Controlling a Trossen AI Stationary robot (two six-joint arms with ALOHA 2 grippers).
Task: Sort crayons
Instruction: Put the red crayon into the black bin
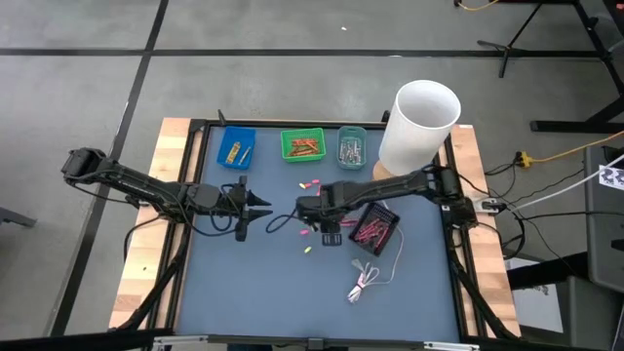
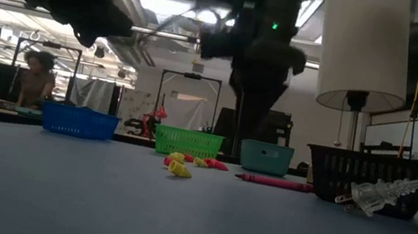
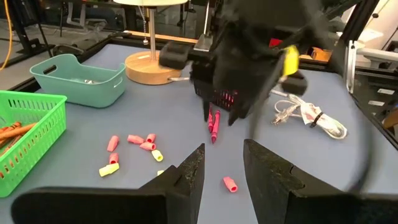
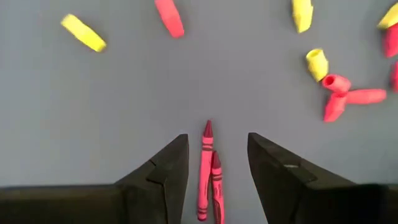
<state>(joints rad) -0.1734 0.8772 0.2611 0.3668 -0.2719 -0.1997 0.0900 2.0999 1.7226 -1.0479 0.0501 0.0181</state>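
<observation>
Two slim pink wax crayons (image 4: 208, 171) are seen lying side by side and touching on the grey-blue table mat (image 1: 263, 283), near the middle of the table, directly between the spread fingers of the right gripper (image 4: 212, 168), which is held just above them with nothing grasped. More crayons, orange and red, are held in the green mesh basket (image 1: 302, 145) at the far edge; others, pink, are heaped in the black mesh basket (image 1: 376, 227) toward the right edge, just beside the right gripper.

Short pink and yellow cap-shaped pieces (image 4: 336, 87) are scattered over the mat around the pair, some touching one another.

The left gripper (image 1: 255, 207) is held over the mat left of centre, fingers parted and empty, pointed toward the right gripper.

A blue mesh basket (image 1: 236, 146) with yellow items and a teal plastic bin (image 1: 352, 146) are lined up with the green one along the far edge. A white-shaded lamp on a round wooden base (image 1: 417, 125) stands at the far right corner. A coiled white cable (image 1: 366, 281) lies nearer the front edge, right of centre.
</observation>
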